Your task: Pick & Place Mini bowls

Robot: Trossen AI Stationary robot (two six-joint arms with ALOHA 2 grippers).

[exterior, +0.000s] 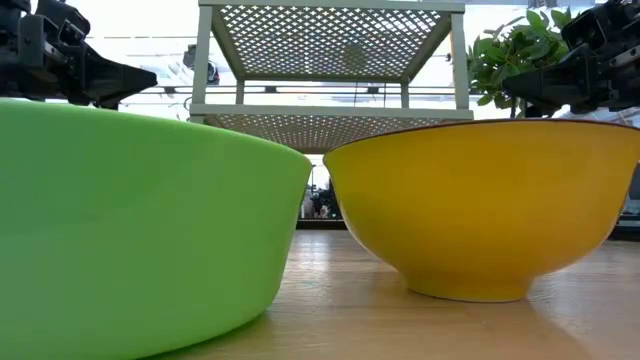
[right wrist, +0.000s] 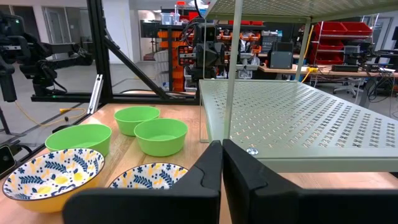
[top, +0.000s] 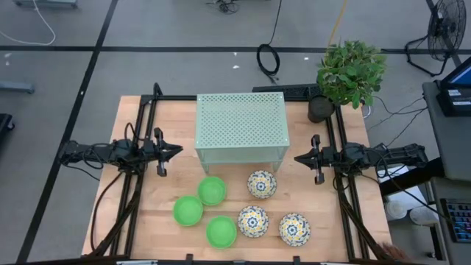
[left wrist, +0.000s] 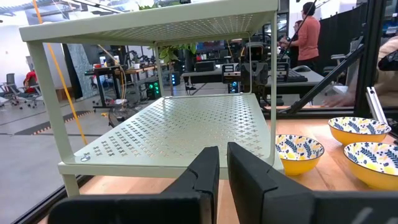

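We have not picked up anything yet. The big pale green stand (top: pixel 241 125) sits at the back of the table (top: pixel 136 213). The six mini bowls (top: pixel 252 220) wait in front of it, three green and three flowery. Our left gripper (top: pixel 175 150) and right gripper (top: pixel 299 157) hang at the two sides of the stand, both with fingers pressed together. Next we think one must open and reach down to a bowl. Only the wrist views and the low view show the stand's lower shelf.
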